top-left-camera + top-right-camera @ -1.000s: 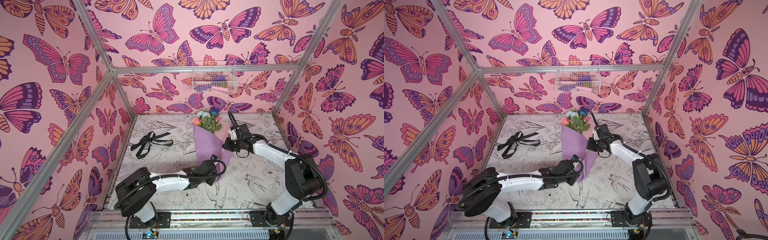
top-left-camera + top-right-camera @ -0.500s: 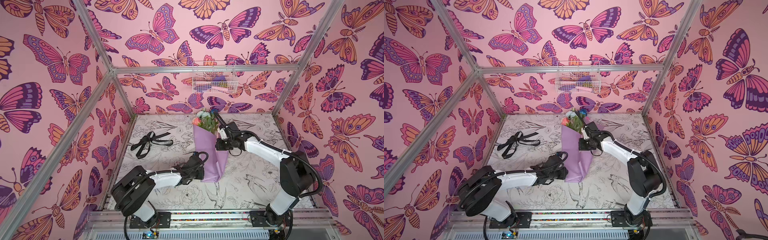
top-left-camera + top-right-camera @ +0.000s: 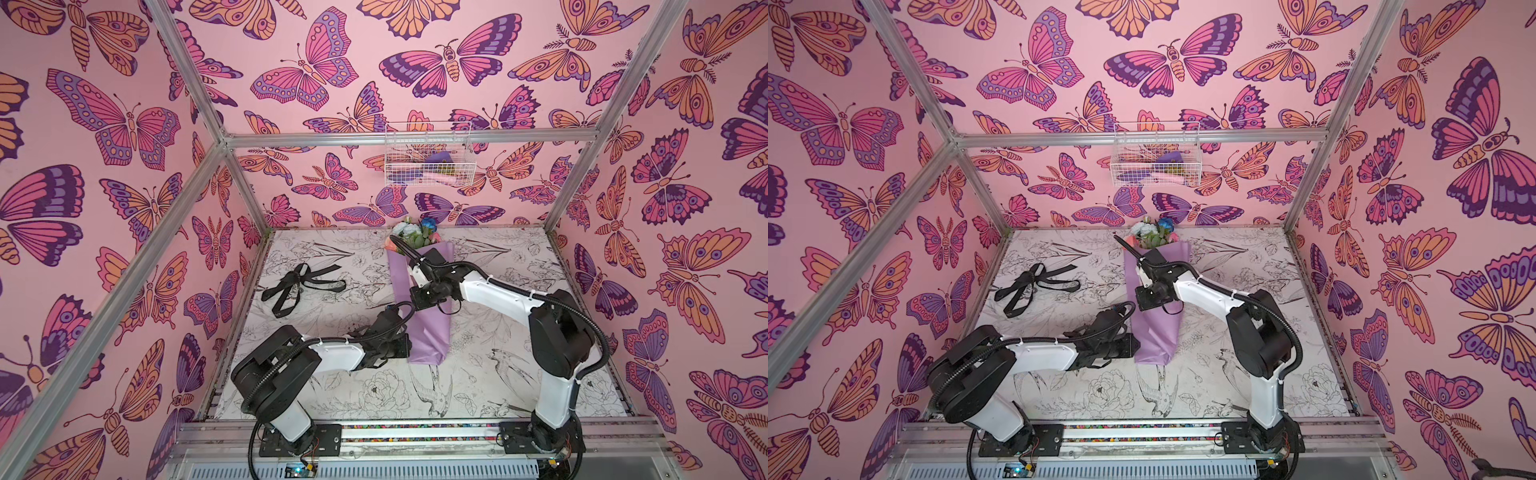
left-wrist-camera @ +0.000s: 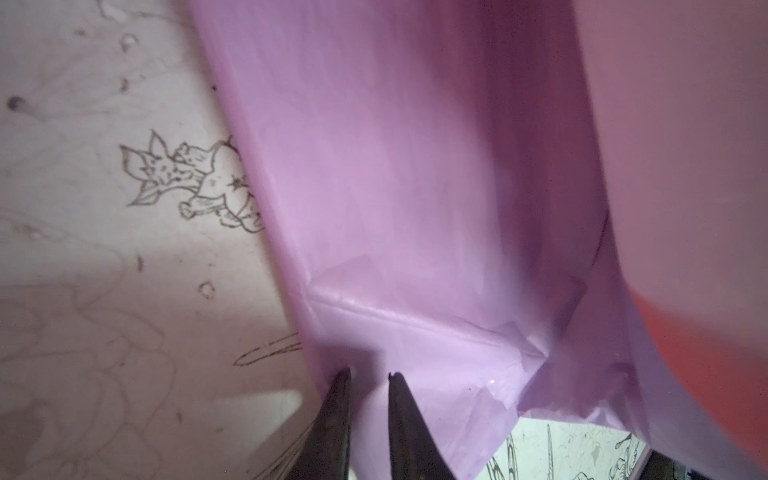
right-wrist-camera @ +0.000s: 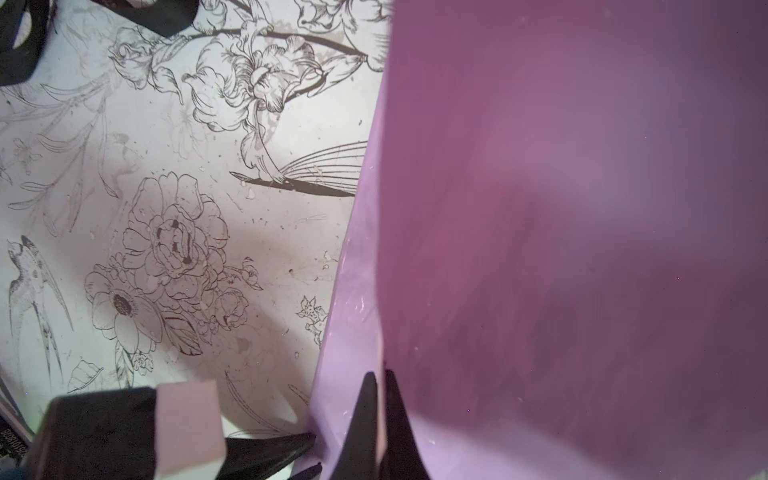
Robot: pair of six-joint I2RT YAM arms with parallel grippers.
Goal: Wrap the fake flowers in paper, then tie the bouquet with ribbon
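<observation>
The bouquet of fake flowers (image 3: 428, 332) (image 3: 1156, 336) lies in the middle of the floor in lilac paper. Its peach, pale and blue blooms (image 3: 415, 232) point at the back wall. My right gripper (image 3: 417, 305) (image 5: 379, 374) is shut on an edge of the lilac paper (image 5: 540, 208) halfway down the wrap. My left gripper (image 3: 409, 347) (image 4: 369, 376) is at the wrap's lower left edge. Its fingers (image 4: 336, 415) stand a narrow gap apart, with lilac paper (image 4: 415, 208) between them. The stems are hidden inside the wrap.
A long black ribbon (image 3: 299, 282) (image 3: 1034, 286) lies loose on the printed floor (image 3: 478, 374), left of the bouquet. A white wire basket (image 3: 428, 158) with a few items hangs on the back wall. Metal frame posts (image 3: 582, 166) line the corners.
My right gripper has drawn the paper edge leftward over the bouquet, and the wrap now looks narrower. My left gripper has shifted at the wrap's lower edge and its jaws have narrowed.
</observation>
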